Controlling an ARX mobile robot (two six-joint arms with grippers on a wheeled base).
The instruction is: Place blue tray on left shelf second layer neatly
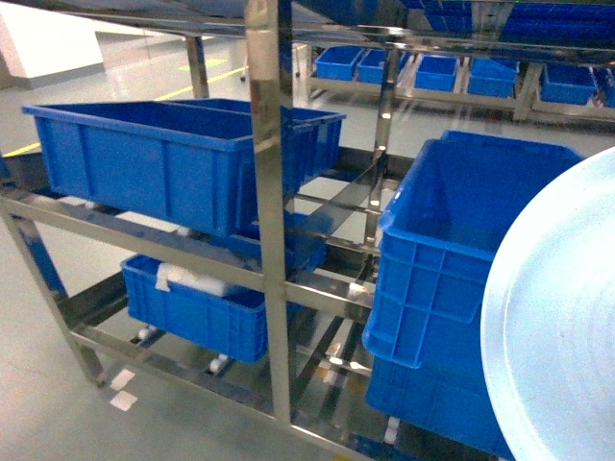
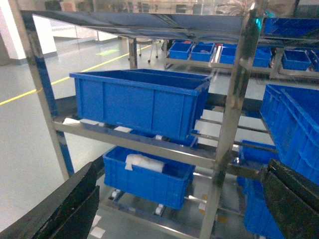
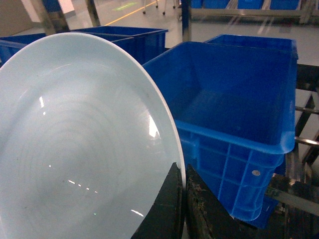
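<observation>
Risk is a slip: our right claw [image 3: 182,199] pinches only the blue tray [image 3: 84,144] rim, near the crate [image 3: 239,114]; left claw [image 2: 179,204] gapes empty.

Glossy pale floor [image 1: 144,67] with yellow line [image 2: 60,79], distant racks [image 1: 461,86].

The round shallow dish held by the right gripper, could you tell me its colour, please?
Pale sky-blue and glossy; the round shallow dish shows best in the right wrist view.
</observation>
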